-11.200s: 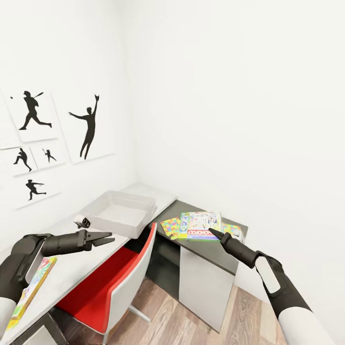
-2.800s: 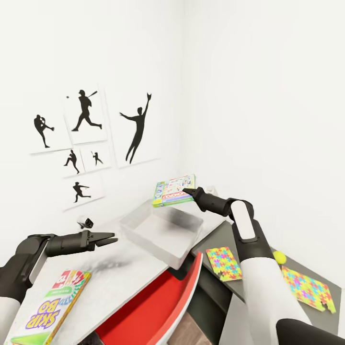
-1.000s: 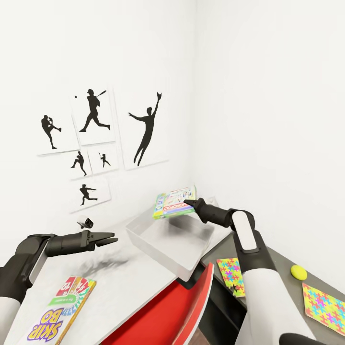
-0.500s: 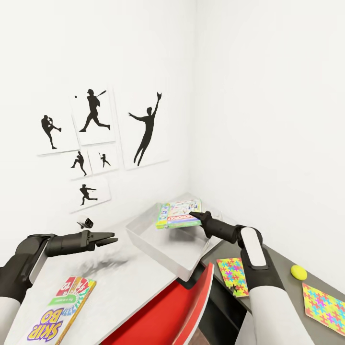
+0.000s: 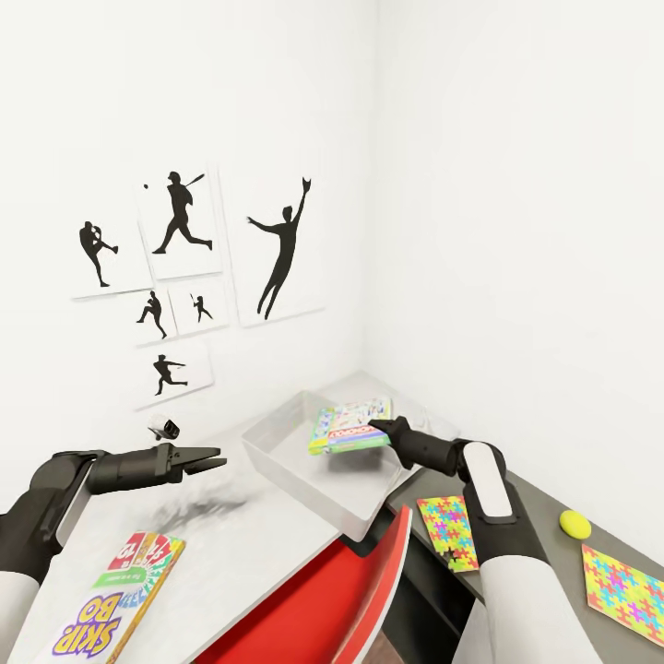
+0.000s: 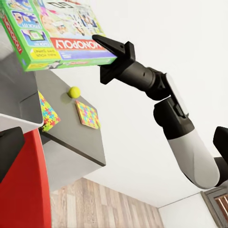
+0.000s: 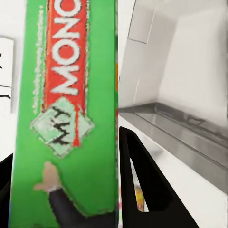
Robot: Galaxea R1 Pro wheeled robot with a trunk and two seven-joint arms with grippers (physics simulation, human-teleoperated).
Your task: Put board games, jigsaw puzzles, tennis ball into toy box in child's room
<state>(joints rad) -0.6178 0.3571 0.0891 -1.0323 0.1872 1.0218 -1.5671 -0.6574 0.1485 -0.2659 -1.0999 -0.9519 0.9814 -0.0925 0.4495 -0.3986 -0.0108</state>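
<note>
Right arm reaches forward and leftward from the shoulder, white forearm sloping up to a dark wrist, elbow bent above the dark tabletop. Right claw is clamped on the near edge of the Monopoly board game; in the right wrist view one black finger lies along the green box edge. The box is held roughly level, slightly tilted, above the inside of the toy box; contact with the bin floor cannot be told. In the left wrist view the same box shows printed face up with the right claw gripping its long side.

Left arm extends low and forward over the light tabletop, forearm near horizontal. Left claw holds nothing, fingers wide open, well apart from the toy box.

Toy box sits toward the far corner of the light tabletop, below the black silhouette pictures. A second board game, marked Skip-Bo, lies flat near the front edge of that tabletop. On the dark tabletop: one jigsaw puzzle just beside the right forearm, another jigsaw puzzle further right, tennis ball between them. Red chair tucked below.
</note>
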